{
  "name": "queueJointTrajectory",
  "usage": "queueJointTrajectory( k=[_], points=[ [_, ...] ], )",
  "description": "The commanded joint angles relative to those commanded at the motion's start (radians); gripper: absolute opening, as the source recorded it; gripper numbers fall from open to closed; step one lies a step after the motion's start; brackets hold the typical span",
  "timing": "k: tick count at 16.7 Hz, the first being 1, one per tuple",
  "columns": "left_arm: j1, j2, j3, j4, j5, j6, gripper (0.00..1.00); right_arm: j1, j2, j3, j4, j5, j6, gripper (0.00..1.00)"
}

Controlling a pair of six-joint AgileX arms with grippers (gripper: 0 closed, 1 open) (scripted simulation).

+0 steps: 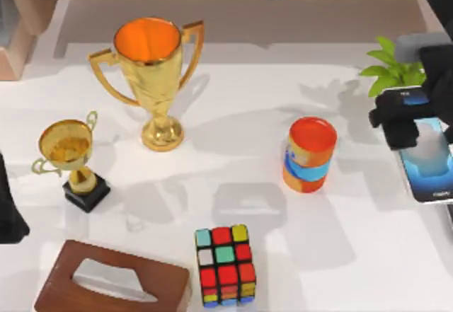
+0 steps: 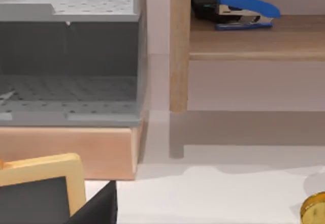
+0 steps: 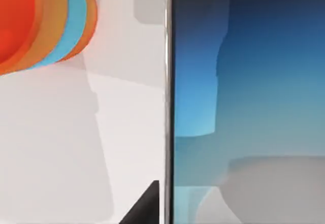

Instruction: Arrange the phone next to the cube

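Observation:
The phone (image 1: 429,162) is held above the table's right edge, its blue screen facing up. In the right wrist view the phone (image 3: 244,92) is seen from very close. My right gripper (image 1: 398,119) holds the phone. The cube (image 1: 226,265), black-framed with coloured stickers, stands near the front edge at the middle, far to the left of the phone. My left arm (image 1: 8,213) is parked at the left edge of the table.
An orange and blue can (image 1: 309,154) stands between cube and phone. A large gold trophy (image 1: 152,71), a small trophy (image 1: 71,158) and a brown tissue box (image 1: 113,281) are on the left. A green plant (image 1: 389,68) sits behind the phone. A blue stapler (image 2: 238,10) rests on a shelf.

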Motion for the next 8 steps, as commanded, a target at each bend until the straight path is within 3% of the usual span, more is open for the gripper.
queueJointTrajectory(
  k=[8],
  points=[
    [0.000,0.000,0.000,0.000,0.000,0.000,1.00,0.299,0.021,-0.106,-0.029,-0.001,0.420,0.00]
  ],
)
